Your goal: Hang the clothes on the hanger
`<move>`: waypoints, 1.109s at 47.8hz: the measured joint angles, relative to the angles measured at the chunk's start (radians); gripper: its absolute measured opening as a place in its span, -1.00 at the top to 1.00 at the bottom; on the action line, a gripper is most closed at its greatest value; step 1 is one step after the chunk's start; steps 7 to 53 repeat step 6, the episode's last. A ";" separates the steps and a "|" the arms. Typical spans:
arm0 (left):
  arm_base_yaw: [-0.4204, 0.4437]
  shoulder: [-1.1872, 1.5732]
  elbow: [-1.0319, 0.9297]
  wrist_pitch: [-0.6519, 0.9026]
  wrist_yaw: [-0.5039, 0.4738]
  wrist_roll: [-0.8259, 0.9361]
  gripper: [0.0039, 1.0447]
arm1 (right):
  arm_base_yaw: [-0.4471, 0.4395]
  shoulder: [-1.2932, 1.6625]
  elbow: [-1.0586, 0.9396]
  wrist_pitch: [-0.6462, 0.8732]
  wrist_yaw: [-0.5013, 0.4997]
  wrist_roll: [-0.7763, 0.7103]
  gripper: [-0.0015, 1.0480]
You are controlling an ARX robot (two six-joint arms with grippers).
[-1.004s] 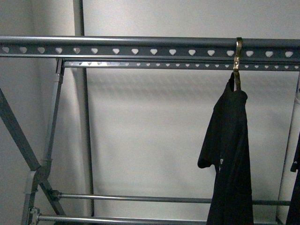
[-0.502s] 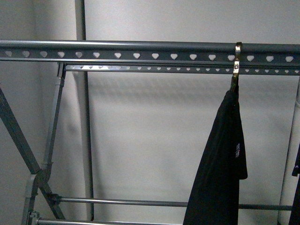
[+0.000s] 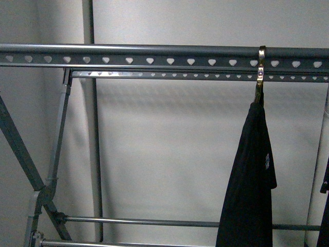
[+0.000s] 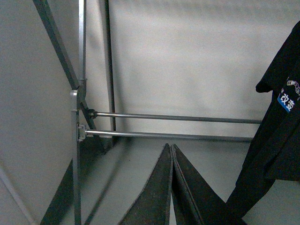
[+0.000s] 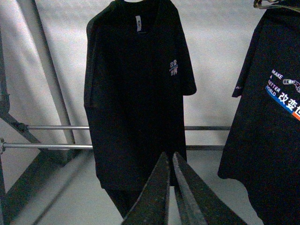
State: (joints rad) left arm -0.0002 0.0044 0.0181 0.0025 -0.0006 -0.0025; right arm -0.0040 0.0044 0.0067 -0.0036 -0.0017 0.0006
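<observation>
A black T-shirt [image 3: 251,180] hangs from a gold hook [image 3: 261,67] on the grey rack's top rail [image 3: 154,55], which has a row of heart-shaped holes. It also shows in the right wrist view [image 5: 136,93], facing the camera, and at the edge of the left wrist view [image 4: 276,131]. A second black T-shirt [image 5: 274,122] with white "MAKE A BETTER WORLD" lettering hangs beside it. My left gripper [image 4: 169,146] is shut and empty, pointing at the rack's low bars. My right gripper [image 5: 169,154] is shut and empty, just in front of the first shirt's hem. Neither gripper shows in the front view.
The rack's two low cross bars [image 4: 178,117] and slanted side strut [image 4: 56,42] stand against a white wall. An upright pipe [image 3: 91,128] runs behind the rack. The second shirt's edge [image 3: 324,216] shows at the far right of the front view.
The hanging T-shirt has swung and turned on its hook, left and then back right. The front view shifted slightly, so the top rail sits a little lower.
</observation>
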 joint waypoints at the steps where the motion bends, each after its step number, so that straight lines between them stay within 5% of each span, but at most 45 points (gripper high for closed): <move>1: 0.000 0.000 0.000 0.000 0.000 0.000 0.84 | 0.000 0.000 0.000 0.000 0.000 0.000 0.78; 6: 0.000 0.000 0.000 0.000 0.000 0.000 0.33 | 0.000 0.000 0.000 0.000 0.000 0.000 0.28; 53: 0.000 0.000 0.000 0.000 0.000 0.000 0.33 | 0.000 0.000 0.000 0.000 0.000 0.000 0.28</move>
